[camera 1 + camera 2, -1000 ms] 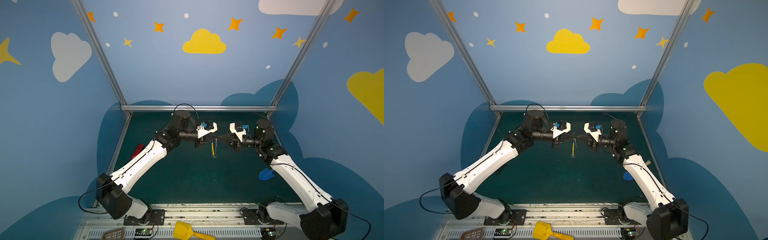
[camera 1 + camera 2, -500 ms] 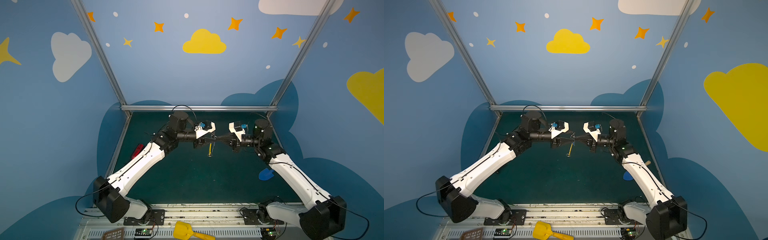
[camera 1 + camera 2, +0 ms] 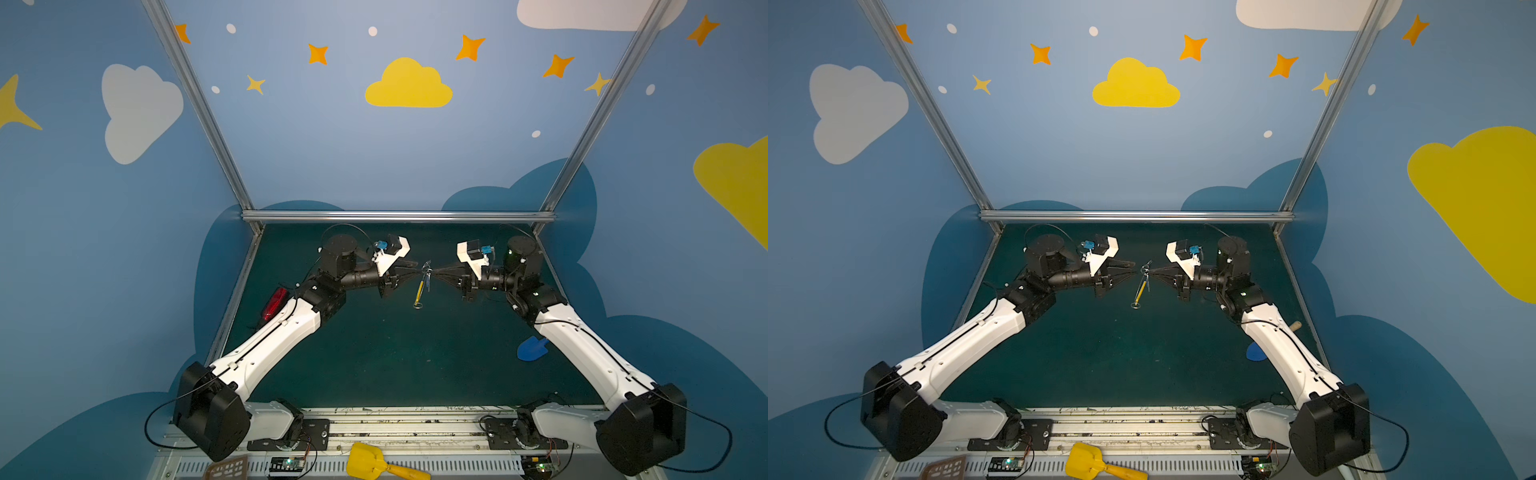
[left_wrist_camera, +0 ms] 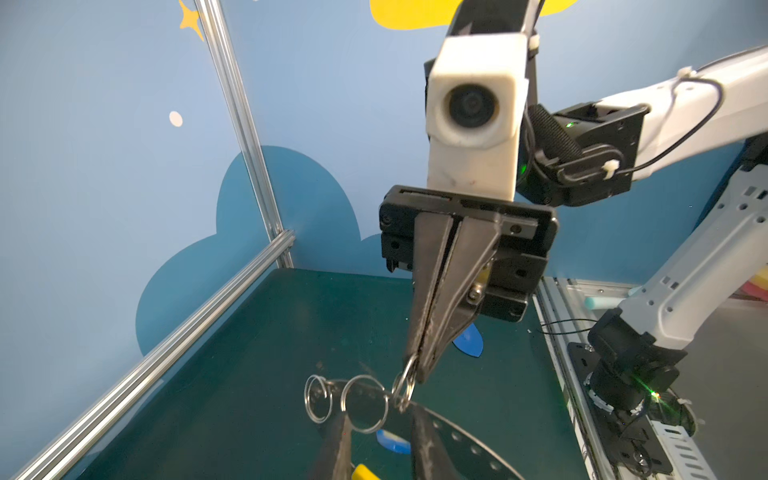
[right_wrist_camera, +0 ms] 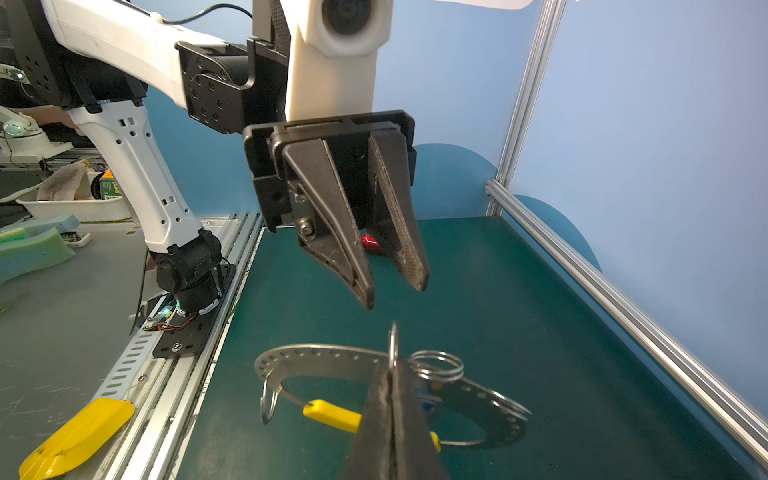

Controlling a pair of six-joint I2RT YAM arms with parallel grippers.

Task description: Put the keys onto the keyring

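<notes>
The keyring [image 3: 420, 291] hangs in mid-air between the two grippers in both top views: a thin grey studded hoop [image 5: 316, 359] with a yellow section [image 5: 332, 415] and a tiny loop [image 5: 268, 401]. My right gripper [image 5: 390, 372] is shut on one of its small split rings [image 4: 403, 386]. More split rings [image 4: 365, 403] hang beside that one. The keys show only as a small blue tag [image 4: 392, 440] under the rings, partly hidden. My left gripper [image 5: 395, 291] is open just short of the rings, and nothing lies between its fingers [image 4: 338, 440].
A blue toy shovel [image 3: 532, 348] lies on the green mat [image 3: 395, 365] by the right arm. A red object [image 3: 275, 302] sits at the left mat edge. A yellow scoop [image 3: 370, 463] lies on the front rail. A metal bar [image 3: 395, 216] bounds the back.
The left gripper's jaws have gone from shut to open and it has drawn back a little to the left. The keyring still hangs from the right gripper and has swayed slightly.
</notes>
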